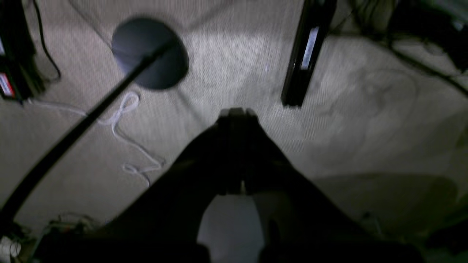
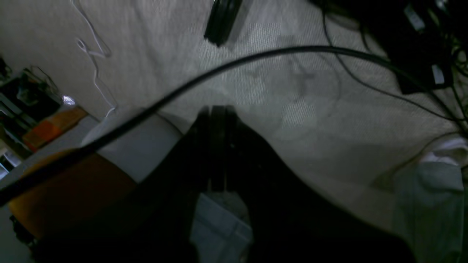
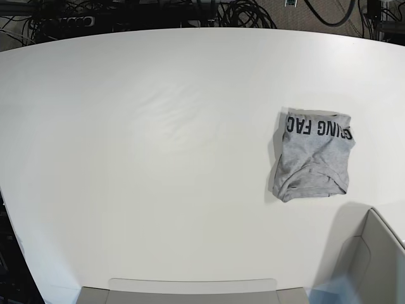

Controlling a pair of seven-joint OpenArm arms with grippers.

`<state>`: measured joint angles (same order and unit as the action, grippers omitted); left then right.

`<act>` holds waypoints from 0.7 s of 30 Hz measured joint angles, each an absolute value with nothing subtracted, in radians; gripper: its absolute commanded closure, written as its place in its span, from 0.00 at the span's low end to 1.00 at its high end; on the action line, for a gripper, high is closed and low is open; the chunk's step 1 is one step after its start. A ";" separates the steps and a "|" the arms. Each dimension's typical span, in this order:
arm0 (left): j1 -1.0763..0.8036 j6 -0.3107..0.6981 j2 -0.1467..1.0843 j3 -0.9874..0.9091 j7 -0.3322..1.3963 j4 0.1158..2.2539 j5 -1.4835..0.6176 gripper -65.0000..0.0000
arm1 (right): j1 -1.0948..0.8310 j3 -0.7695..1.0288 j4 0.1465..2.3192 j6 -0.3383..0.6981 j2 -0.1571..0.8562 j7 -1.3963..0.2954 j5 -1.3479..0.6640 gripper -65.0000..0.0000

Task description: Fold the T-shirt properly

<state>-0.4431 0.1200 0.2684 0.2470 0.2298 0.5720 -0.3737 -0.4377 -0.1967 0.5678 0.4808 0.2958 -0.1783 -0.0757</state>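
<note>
The T-shirt (image 3: 313, 155) lies folded into a small heather-grey bundle on the right part of the white table (image 3: 158, 126). Black block letters run along its far edge. Neither arm shows in the base view. In the left wrist view my left gripper (image 1: 237, 111) is shut with nothing in it and hangs over beige carpet, away from the shirt. The right wrist view has my right gripper (image 2: 217, 109) shut and empty too, also over carpet.
A grey box wall (image 3: 380, 253) rises at the table's near right corner. Cables (image 3: 247, 12) pile up behind the far edge. On the carpet are a round dark stand base (image 1: 150, 53), a white cord (image 1: 124, 117) and a black cable (image 2: 256, 58).
</note>
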 measured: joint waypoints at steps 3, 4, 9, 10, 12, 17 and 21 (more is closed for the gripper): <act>-0.423 0.121 0.267 0.247 0.200 0.554 -0.374 1.00 | -0.439 -0.197 0.562 0.481 0.292 -0.187 -0.075 1.00; -0.411 0.123 0.265 0.247 0.199 0.530 -0.374 1.00 | -0.440 -0.197 0.562 0.482 0.289 -0.186 -0.074 1.00; -0.328 0.117 0.235 0.247 0.204 0.379 -0.369 1.00 | -0.441 -0.200 0.565 0.482 0.287 -0.180 -0.048 1.00; -0.315 0.121 0.233 0.247 0.200 0.352 -0.369 1.00 | -0.441 -0.200 0.567 0.482 0.292 -0.182 -0.017 1.00; -0.301 0.120 0.223 0.247 0.199 0.320 -0.370 1.00 | -0.441 -0.200 0.567 0.482 0.302 -0.186 0.045 1.00; -0.302 0.123 0.210 0.247 0.164 0.310 -0.370 1.00 | -0.441 -0.200 0.564 0.482 0.288 -0.183 0.216 1.00; -0.304 0.123 0.210 0.247 0.062 0.303 -0.370 1.00 | -0.439 -0.200 0.564 0.482 0.288 -0.183 0.390 1.00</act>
<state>-0.3038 0.1230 0.2096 0.2470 0.0620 0.3027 -0.3698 -0.4389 -0.1997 0.5636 0.4824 0.2882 -0.1825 0.3897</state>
